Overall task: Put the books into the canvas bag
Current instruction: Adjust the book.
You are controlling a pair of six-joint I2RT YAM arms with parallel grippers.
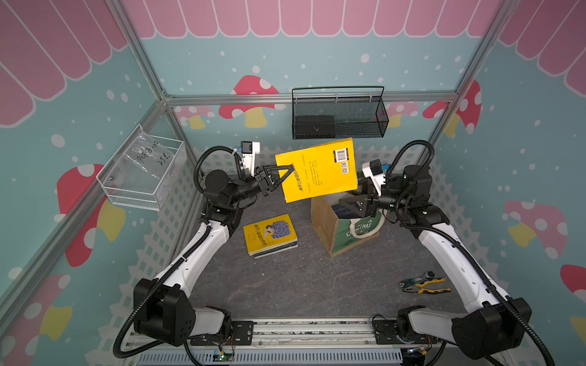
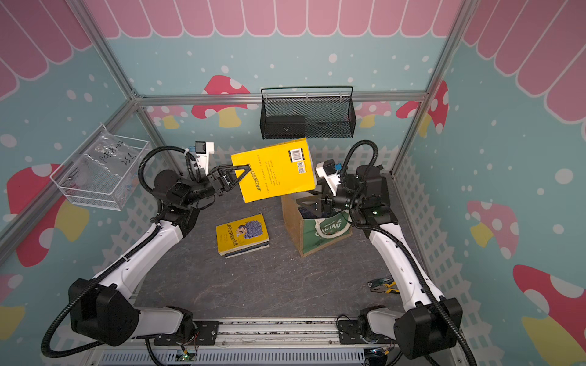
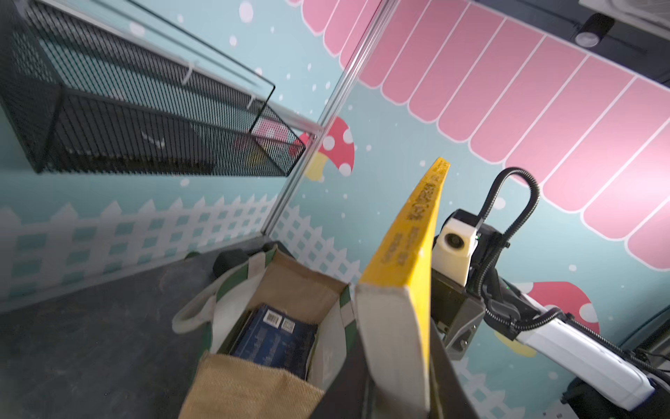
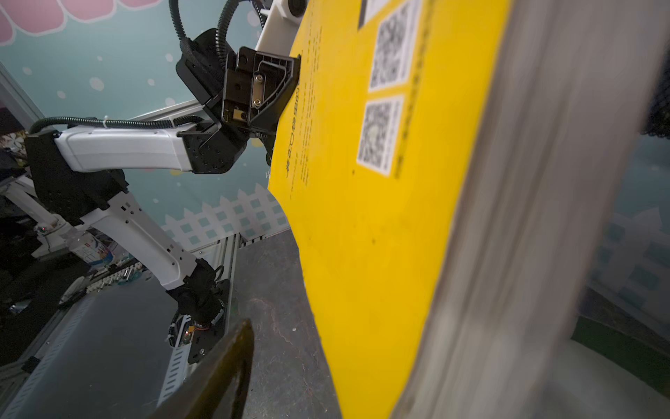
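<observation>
A yellow book point(image 1: 317, 171) point(image 2: 274, 171) hangs tilted in the air above the table, barcode side up. My left gripper point(image 1: 285, 169) point(image 2: 242, 169) is shut on a short page-side edge; the left wrist view shows the white page edge between the fingers. My right gripper point(image 1: 356, 204) point(image 2: 312, 202) stands open under the book's far edge, over the mouth of the canvas bag point(image 1: 342, 234) point(image 2: 320, 234). One right finger point(image 4: 217, 370) stands apart from the yellow cover point(image 4: 362, 217). Inside the bag point(image 3: 253, 391) lies a navy book point(image 3: 272, 337). A small stack of books point(image 1: 269, 234) point(image 2: 242, 234), yellow on top, lies on the table.
A black mesh basket point(image 1: 337, 115) hangs on the back wall just above the raised book. A white wire basket point(image 1: 142, 174) hangs on the left wall. Pliers point(image 1: 425, 285) lie at the front right of the grey table.
</observation>
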